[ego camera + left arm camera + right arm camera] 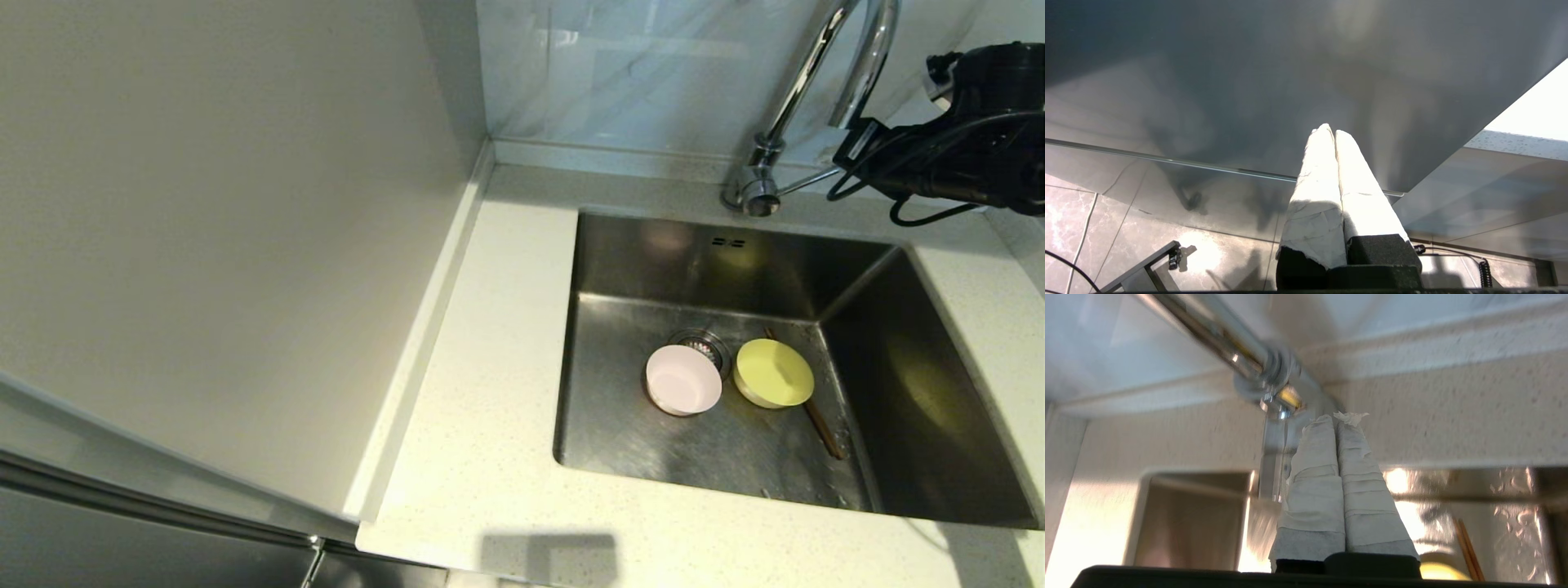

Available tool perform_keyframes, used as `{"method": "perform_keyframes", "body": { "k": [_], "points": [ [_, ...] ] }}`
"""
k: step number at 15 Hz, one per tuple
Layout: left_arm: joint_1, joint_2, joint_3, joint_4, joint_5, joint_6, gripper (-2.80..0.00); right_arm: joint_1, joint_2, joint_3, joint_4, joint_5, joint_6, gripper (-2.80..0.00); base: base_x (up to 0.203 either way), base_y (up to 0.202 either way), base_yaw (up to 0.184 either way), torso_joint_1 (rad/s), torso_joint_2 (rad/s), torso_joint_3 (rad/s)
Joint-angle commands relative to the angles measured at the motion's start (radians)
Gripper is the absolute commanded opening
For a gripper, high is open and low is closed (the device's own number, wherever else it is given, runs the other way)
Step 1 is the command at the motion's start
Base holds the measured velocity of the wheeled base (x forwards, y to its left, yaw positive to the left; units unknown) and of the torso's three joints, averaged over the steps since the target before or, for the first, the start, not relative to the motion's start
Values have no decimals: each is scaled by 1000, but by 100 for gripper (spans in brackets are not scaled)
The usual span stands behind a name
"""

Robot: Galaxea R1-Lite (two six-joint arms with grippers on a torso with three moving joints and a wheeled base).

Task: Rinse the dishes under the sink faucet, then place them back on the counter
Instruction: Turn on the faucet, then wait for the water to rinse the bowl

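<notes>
Bowls sit on the sink point(702, 457) floor by the drain: pink bowl point(683, 379), yellow bowl point(774, 373) just beside it, chopsticks point(820, 425) under the yellow one. Left gripper point(1329, 131) fingers pressed together. Right gripper point(1336, 420) fingers closed, empty, tips at the faucet point(1257, 363) base, above the sink's back edge.

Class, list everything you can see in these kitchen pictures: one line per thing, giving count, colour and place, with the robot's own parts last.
pink bowl: one, pale pink, sink floor beside the drain strainer
yellow bowl: one, pale yellow, sink floor, right of the pink bowl
chopsticks: thin, brown, sink floor, partly under the yellow bowl; count unclear
drain strainer: one, metal, sink floor
sink: one, steel, set in the counter
faucet: one, chrome, behind the sink
counter: one, off-white speckled
right gripper: one, shut, at the faucet's base
left gripper: one, shut, parked below the counter
</notes>
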Motion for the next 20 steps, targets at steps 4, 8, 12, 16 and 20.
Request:
{"method": "perform_keyframes", "body": {
  "k": [4, 8, 12, 16, 20],
  "points": [
    [0, -3, 0, -1, 1, 0, -280, -8, -46, 51, 33, 33, -52, -280, 0, 0, 0, 0, 0, 0],
    [0, -3, 0, -1, 1, 0, -280, -21, -83, 99, 73, 62, -82, -280, 0, 0, 0, 0, 0, 0],
    [0, -3, 0, -1, 1, 0, -280, -21, -89, 118, 65, 59, -90, -280, 0, 0, 0, 0, 0, 0],
    [0, -3, 0, -1, 1, 0, -280, -28, -88, 51, 67, 51, -89, -280, 0, 0, 0, 0, 0, 0],
    [0, -3, 0, -1, 1, 0, -280, -77, -90, -7, 69, 40, -87, -280, 0, 0, 0, 0, 0, 0]
  ]
}}
